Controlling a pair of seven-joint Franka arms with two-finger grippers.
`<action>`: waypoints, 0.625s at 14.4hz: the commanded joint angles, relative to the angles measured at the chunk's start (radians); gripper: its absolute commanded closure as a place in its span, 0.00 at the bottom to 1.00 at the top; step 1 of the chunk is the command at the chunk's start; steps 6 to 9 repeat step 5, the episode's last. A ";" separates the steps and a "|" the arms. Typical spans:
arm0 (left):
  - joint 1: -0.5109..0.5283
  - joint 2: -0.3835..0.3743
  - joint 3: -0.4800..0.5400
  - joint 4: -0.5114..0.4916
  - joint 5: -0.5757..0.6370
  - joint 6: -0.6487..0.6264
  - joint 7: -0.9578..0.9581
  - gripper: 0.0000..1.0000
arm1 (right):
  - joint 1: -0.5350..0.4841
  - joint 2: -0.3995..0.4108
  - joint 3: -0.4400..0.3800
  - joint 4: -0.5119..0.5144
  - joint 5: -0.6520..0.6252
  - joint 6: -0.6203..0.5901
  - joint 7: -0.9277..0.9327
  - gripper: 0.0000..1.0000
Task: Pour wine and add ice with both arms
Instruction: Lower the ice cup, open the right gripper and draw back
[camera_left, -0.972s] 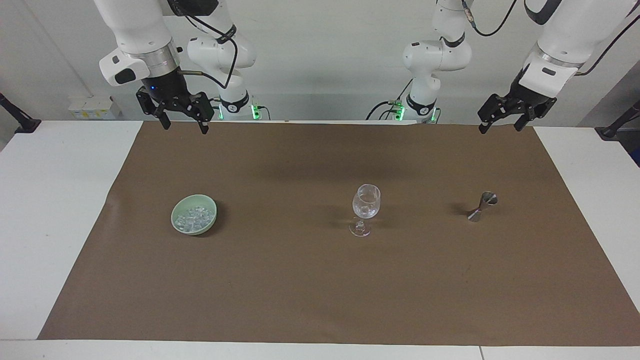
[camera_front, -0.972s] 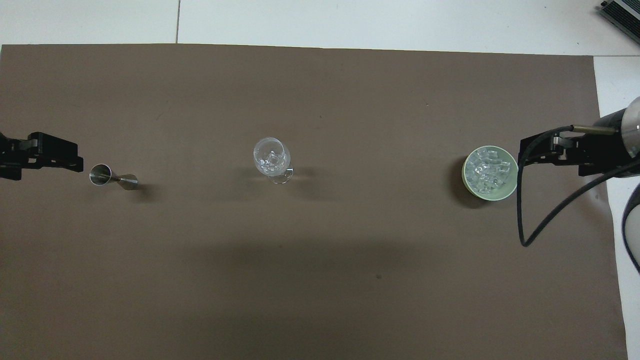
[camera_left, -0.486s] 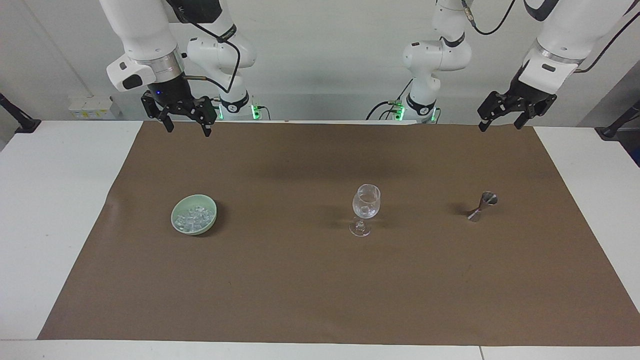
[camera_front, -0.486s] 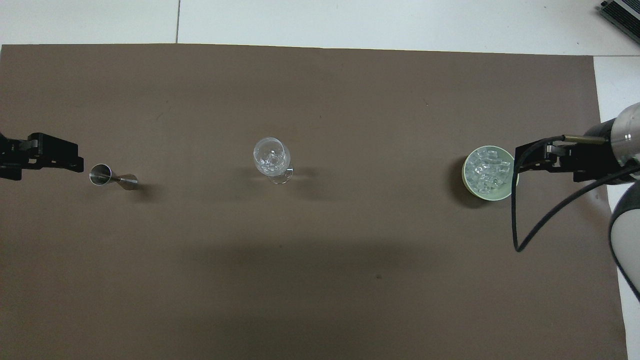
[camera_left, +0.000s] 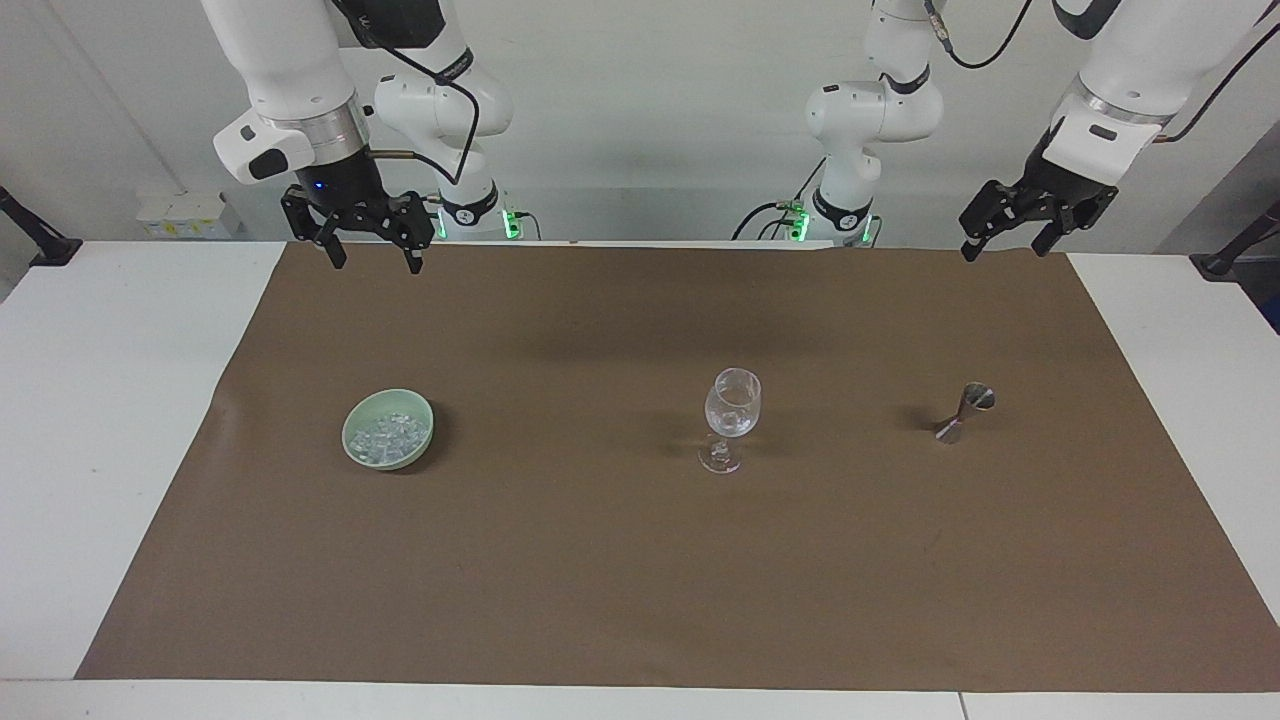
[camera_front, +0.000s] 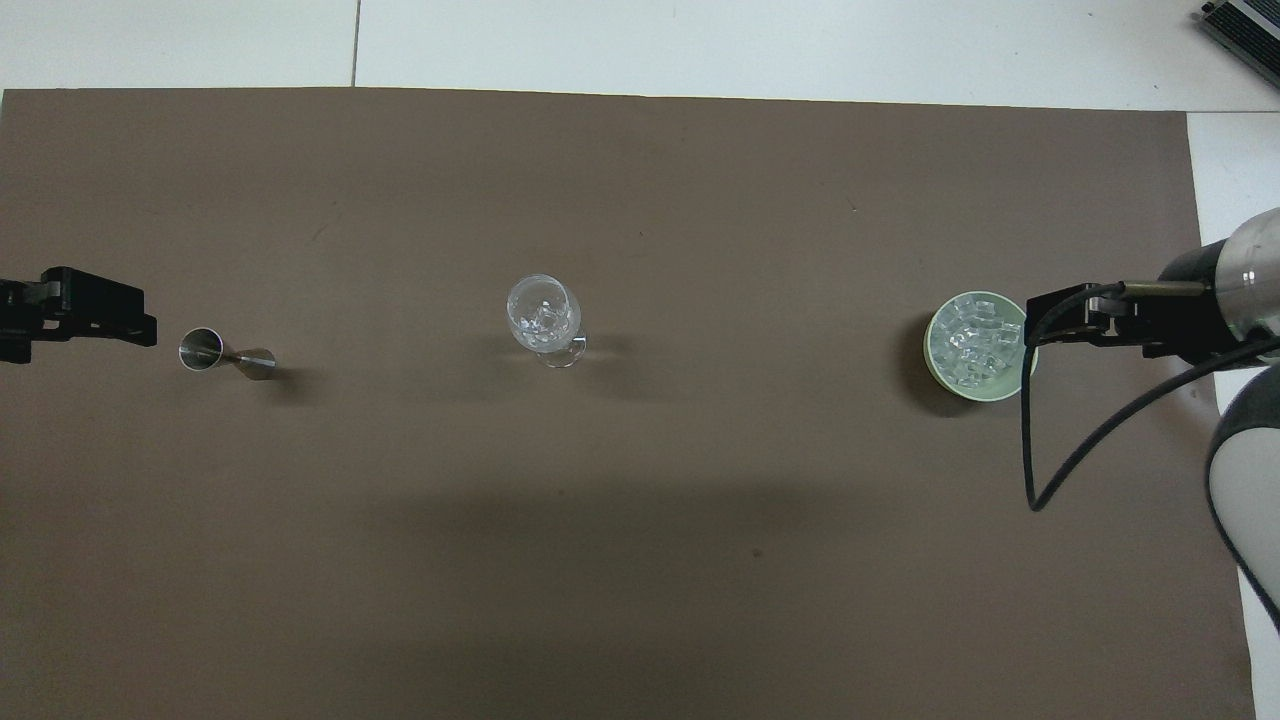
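The ice (camera_left: 388, 432) (camera_front: 978, 338) is heaped in a pale green bowl (camera_left: 352, 448) (camera_front: 932, 362) on the brown mat, toward the right arm's end. A clear stemmed glass (camera_left: 731, 410) (camera_front: 543, 308) stands upright mid-mat, with glassy glints in its bowl. A small steel jigger (camera_left: 962, 412) (camera_front: 225, 353) stands toward the left arm's end. My right gripper (camera_left: 376, 262) (camera_front: 1036, 322) hangs open and empty, high above the mat and well clear of the bowl. My left gripper (camera_left: 1003, 252) (camera_front: 145, 322) hangs open and empty, high up at the jigger's end. No wine is in view.
The brown mat (camera_left: 600, 580) covers most of the white table (camera_left: 90, 400). Both arm bases (camera_left: 840, 200) stand at the table's edge by the robots. A black cable (camera_front: 1040, 450) loops down from the right wrist.
The right arm has straightened and its gripper has drifted slightly toward the bowl in the overhead view. The left gripper has hardly moved. Both stay open.
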 joint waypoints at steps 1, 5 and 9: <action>0.006 -0.024 -0.005 -0.024 0.020 -0.010 0.004 0.00 | -0.014 -0.028 0.001 -0.037 0.016 0.022 -0.033 0.00; 0.005 -0.024 -0.005 -0.024 0.020 -0.010 0.004 0.00 | -0.014 -0.028 0.001 -0.037 0.015 0.020 -0.028 0.00; 0.005 -0.024 -0.005 -0.024 0.020 -0.010 0.004 0.00 | -0.014 -0.028 0.001 -0.037 0.015 0.020 -0.028 0.00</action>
